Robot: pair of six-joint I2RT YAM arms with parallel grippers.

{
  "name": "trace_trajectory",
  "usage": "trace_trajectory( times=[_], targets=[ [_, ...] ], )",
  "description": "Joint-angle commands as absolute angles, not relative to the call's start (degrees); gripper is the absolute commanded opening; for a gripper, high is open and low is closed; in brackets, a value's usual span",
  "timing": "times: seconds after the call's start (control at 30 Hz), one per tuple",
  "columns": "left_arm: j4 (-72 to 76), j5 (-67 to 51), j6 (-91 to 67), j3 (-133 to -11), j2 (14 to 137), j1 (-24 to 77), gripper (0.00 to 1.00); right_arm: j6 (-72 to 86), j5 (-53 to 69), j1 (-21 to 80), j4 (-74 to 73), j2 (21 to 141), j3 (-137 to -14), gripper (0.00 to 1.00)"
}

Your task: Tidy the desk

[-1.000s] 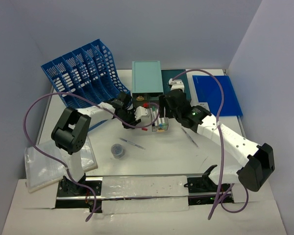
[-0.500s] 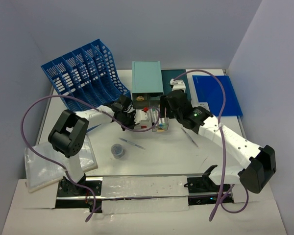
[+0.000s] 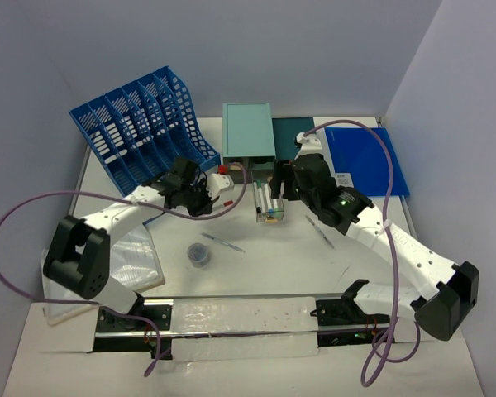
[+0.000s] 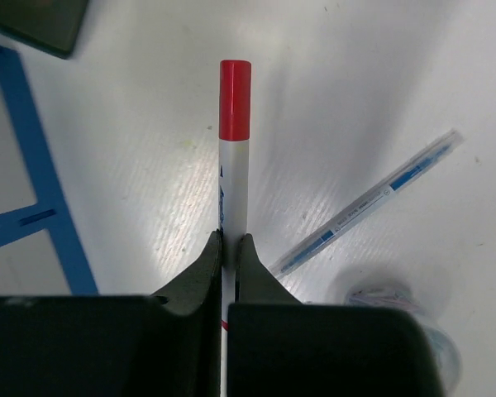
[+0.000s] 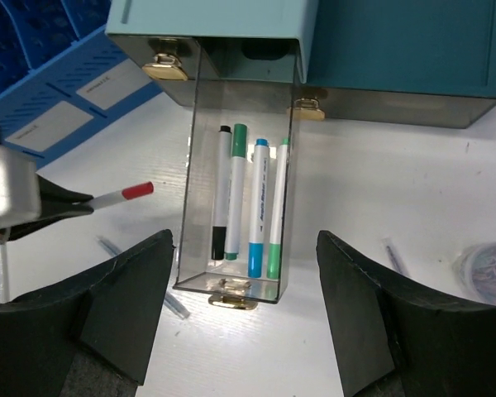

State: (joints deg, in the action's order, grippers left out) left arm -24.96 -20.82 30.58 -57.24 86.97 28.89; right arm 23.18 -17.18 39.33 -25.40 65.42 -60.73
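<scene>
At far left the blue file rack (image 3: 140, 124) stands on the desk (image 3: 273, 256), the white top that spreads under everything. Just right of it my left gripper (image 4: 229, 248) is pinched tight on a red-capped marker (image 4: 234, 157), cap pointing away from the fingers. In the middle a clear drawer (image 5: 200, 165) sticks out of the teal box (image 3: 248, 128) with four markers (image 5: 256, 207) inside. My right gripper (image 5: 244, 248) hangs over it, jaws wide, holding nothing.

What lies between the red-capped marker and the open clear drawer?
Nothing: the right wrist view shows only bare desk between the marker, held in the left fingers, and the drawer.
</scene>
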Motion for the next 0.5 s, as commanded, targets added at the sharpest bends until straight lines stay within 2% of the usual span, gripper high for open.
trace_trajectory(
  times=[0.0, 0.13, 0.23, 0.47],
  targets=[
    [-26.21, -24.81, 23.66, -59.51, 82.43, 26.54, 0.00, 24.59, -16.06, 39.33, -22.32, 64.24, -60.57, 0.78],
    [-27.38, -32.43, 18.65, -61.71, 77.67, 24.47, 0.00, 25.84, -11.27, 40.80, -15.51, 63.28, -59.85, 0.96],
    [-27.65, -37.47, 14.98, -63.64, 74.72, 23.91, 0.00, 26.76, -6.43, 42.94, -8.69, 63.28, -59.47, 0.97],
    [-23.55, -42.82, 7.98, -65.05, 68.31, 23.91, 0.00, 32.10, -4.04, 48.47, 9.23, 66.15, -57.20, 0.94]
  ],
)
